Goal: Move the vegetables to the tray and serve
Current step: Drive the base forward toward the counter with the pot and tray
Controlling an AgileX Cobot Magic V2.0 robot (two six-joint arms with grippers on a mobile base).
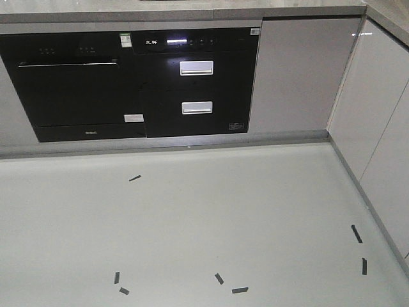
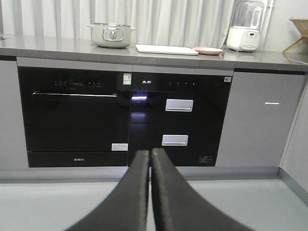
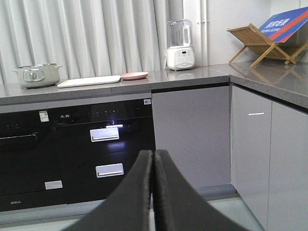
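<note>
The cream tray (image 2: 166, 49) lies flat on the grey countertop (image 2: 57, 48), far ahead of both arms; it also shows as the tray (image 3: 89, 81) in the right wrist view. A round pink plate (image 2: 208, 50) sits just right of it, seen again as the plate (image 3: 134, 75). No vegetables show on either from this low angle. My left gripper (image 2: 149, 153) is shut and empty, low in front of the black appliances. My right gripper (image 3: 153, 154) is shut and empty too.
A pale green pot (image 2: 111, 35) stands left of the tray; a white blender (image 2: 245, 26) stands to its right. A wooden rack (image 3: 262, 43) sits on the side counter. Black oven (image 1: 70, 83) and drawer unit (image 1: 195, 83) fill the cabinet front. Tape marks (image 1: 230, 284) dot the floor.
</note>
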